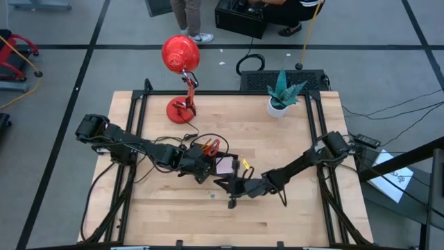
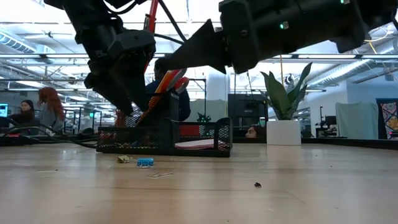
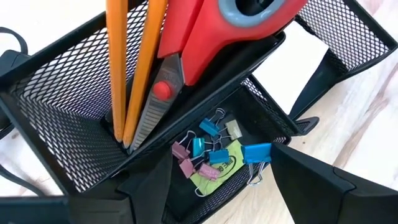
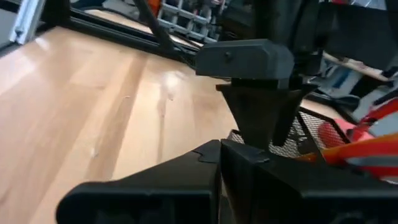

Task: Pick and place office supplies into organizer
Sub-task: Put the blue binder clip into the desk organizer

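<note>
No clip held between left tool (image 3: 205, 186) fingers.

The setting is presenting as an open-plan robotics lab or office workspace. A wooden desk (image 1: 277, 153) on a black metal frame is standing on grey carpet tiles marked with dark lines. Two dark robot arms are working over it, with cables trailing off its left and right edges. A red desk lamp (image 1: 182, 76) and a potted plant (image 1: 281, 94) are sitting near the desk's far edge. In the low view, ceiling strip lights and ducting are running overhead, monitors and shelving are filling the background, and people (image 2: 28, 112) are sitting at workstations. A person's legs (image 1: 189, 17) are showing beyond the far edge.
</note>
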{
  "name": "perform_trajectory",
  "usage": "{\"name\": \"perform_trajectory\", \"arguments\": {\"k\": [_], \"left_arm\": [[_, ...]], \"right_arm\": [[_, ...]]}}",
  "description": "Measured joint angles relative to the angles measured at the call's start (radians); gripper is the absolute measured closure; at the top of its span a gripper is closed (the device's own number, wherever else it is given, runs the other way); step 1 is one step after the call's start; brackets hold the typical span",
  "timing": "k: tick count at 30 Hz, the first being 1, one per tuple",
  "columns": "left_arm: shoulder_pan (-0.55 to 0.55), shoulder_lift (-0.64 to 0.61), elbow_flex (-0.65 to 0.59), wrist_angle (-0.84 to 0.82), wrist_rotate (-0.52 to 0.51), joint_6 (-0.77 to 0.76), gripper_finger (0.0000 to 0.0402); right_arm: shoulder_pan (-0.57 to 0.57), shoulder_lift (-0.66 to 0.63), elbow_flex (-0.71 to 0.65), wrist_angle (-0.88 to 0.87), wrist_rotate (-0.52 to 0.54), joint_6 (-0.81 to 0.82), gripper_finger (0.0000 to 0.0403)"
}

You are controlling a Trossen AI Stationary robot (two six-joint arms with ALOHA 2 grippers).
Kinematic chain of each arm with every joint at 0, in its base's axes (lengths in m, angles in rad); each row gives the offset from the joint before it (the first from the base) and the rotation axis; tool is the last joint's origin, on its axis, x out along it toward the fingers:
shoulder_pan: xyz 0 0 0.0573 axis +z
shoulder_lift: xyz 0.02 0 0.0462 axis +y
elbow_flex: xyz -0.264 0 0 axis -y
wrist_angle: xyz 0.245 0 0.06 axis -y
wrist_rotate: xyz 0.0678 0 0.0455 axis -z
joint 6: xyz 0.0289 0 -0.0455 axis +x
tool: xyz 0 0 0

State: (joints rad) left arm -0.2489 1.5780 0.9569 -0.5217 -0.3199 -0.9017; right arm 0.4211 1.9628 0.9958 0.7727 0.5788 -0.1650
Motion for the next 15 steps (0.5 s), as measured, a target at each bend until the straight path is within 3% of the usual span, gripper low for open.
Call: {"name": "perform_trajectory", "arguments": {"k": [5,15], "left_arm": [[0.000,0.000,0.000,0.000,-0.001,0.002,0.0131],[0.000,0.000,0.000,0.004,-0.004,0.002,0.0131]], "right_arm": [[0.019,0.002,0.000,0.011,0.108,-0.012,0.0399],[0.025,0.036,0.000,0.032,0.017,0.052,0.0399]]}}
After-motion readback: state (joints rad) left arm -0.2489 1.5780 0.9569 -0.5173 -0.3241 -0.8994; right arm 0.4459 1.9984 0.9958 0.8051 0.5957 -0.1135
